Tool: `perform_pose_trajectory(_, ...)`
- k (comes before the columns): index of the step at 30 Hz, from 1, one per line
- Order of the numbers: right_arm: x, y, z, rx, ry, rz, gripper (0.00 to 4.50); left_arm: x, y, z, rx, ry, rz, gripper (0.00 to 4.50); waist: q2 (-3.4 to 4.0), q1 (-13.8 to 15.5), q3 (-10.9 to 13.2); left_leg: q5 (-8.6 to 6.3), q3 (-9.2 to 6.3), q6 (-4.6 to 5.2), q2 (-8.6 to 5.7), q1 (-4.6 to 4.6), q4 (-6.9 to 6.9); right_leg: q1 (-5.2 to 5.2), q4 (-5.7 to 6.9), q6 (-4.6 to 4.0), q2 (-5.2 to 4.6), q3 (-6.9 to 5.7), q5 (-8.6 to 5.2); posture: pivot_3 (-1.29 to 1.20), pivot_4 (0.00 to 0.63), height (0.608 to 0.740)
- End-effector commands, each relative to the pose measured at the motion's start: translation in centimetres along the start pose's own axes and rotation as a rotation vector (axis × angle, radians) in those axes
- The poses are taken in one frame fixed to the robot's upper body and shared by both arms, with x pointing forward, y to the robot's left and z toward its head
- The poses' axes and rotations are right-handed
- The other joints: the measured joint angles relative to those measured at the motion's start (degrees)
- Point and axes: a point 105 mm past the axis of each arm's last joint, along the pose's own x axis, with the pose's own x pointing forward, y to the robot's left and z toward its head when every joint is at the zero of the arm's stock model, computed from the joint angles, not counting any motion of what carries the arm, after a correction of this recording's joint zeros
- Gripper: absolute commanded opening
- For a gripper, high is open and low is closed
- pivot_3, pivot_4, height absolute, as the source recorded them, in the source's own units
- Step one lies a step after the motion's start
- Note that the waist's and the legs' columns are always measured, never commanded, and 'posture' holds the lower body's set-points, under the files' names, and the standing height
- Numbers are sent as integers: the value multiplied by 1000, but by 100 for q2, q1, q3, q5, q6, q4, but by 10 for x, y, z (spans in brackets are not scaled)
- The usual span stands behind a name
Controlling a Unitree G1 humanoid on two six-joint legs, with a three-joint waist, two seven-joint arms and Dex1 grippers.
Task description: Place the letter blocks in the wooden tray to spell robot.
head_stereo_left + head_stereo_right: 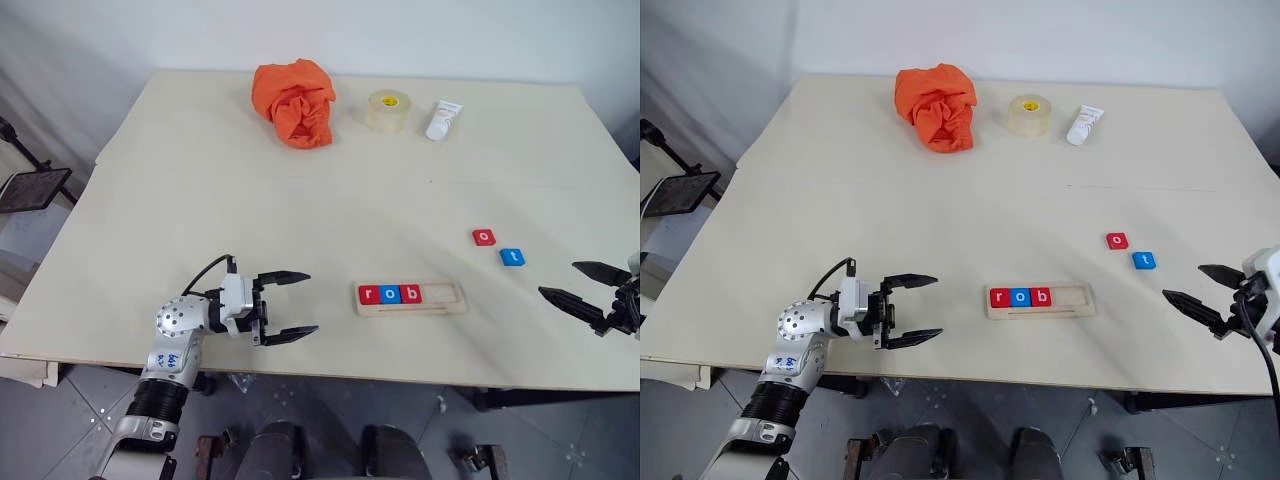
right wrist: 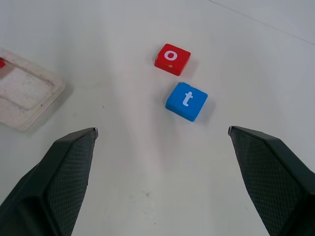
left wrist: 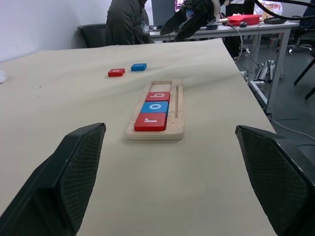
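Hidden or cut off: the right gripper (image 1: 588, 287) sits at the right edge of the head views, so you see its two black fingers but little of the arm behind them. In the right wrist view the long pale-wood tray (image 2: 24, 96) shows one end only; the rest runs out of frame.

Hard to read: the print on the small white tube (image 1: 443, 119) at the far side is too small to make out.

Tray contents: you have three flat square letter tiles seated in the recessed slot, filling its left part: red "r" (image 1: 369, 294), blue "o" (image 1: 390, 294), red "b" (image 1: 410, 294). The right part of the slot is bare wood.

Loose tiles: the red "o" tile (image 1: 484, 237) and the blue "t" tile (image 1: 512, 257) lie flat on the cream table (image 1: 200, 200), just beside each other, to the right of the tray and farther from you, well apart from it.

Left gripper (image 1: 289, 305): jaws spread wide, holding nothing, hovering level to the left of the tray and pointing at it.

Right gripper: jaws spread wide, holding nothing, right of the loose tiles and clear of them.

View differences: the left wrist view looks down the tray's length and adds a seated person in dark clothing (image 3: 127, 22) beyond the table. The head views add a crumpled orange cloth (image 1: 296, 101) and a clear tape roll (image 1: 387, 110) along the far edge.
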Motion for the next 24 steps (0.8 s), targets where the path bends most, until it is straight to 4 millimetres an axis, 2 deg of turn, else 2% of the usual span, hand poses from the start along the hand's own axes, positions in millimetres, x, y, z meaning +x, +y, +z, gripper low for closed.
perform_pose_trajectory(1, -5, -2, 11, -25, -27, -12, 4457, -3, 3, 6, 25, -10, 6, 4500, 0, -2, 0, 0, 0, 0, 0, 0, 0, 0, 0, 0, 0, 0, 0, 0, 150, 740)
perform_pose_trajectory(11, 0, 1, 18, -28, -36, 0, 4457, -3, 5, 6, 29, -12, 7, 4500, 0, -4, 0, 0, 1, 0, 0, 0, 0, 0, 0, 0, 0, 0, 0, 0, 150, 740)
perform_pose_trajectory(15, 10, 4, 23, -17, -35, 14, 4457, -2, 5, 7, 29, -13, 7, 4500, 0, -8, 0, 0, 0, 0, 0, 0, 0, 0, 0, 0, 0, 0, 0, 0, 150, 740)
perform_pose_trajectory(24, 82, -7, 38, 40, 20, -13, 4457, 1, 4, 8, 35, -24, 13, 4500, 0, -99, 0, 5, -3, -3, 4, 1, -2, -2, 2, 0, 2, -3, 0, 0, 150, 740)
